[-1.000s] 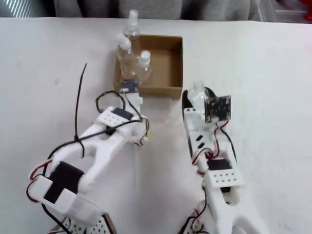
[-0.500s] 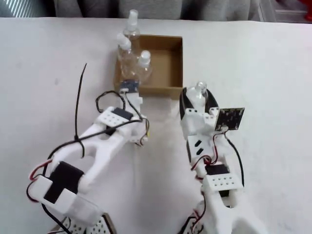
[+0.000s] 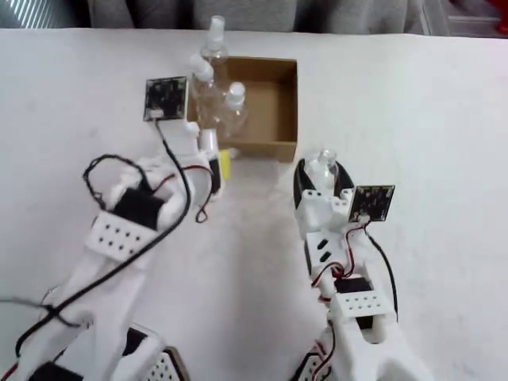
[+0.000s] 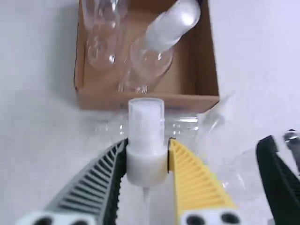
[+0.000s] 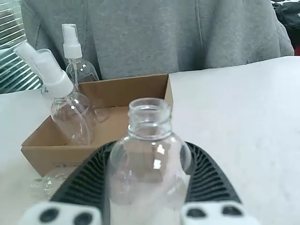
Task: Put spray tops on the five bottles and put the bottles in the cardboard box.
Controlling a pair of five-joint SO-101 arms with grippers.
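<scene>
L gripper [image 4: 146,143] is now swung up to box [image 3: 262,148] front wall, clamped on spray top [image 4: 146,117]. Uncapped bottle [image 5: 149,126] is gripped upright by R gripper [image 5: 149,148], mid-worktop [image 3: 429,111], just off box's front-right corner. Capping prob next.

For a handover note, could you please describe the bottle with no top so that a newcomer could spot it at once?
Find the cardboard box at the far middle of the table. Just in front of its near right corner, the right pincer grips an upright clear bottle. Unlike the bottles standing in the box, its neck is open, with no spray top.
</scene>
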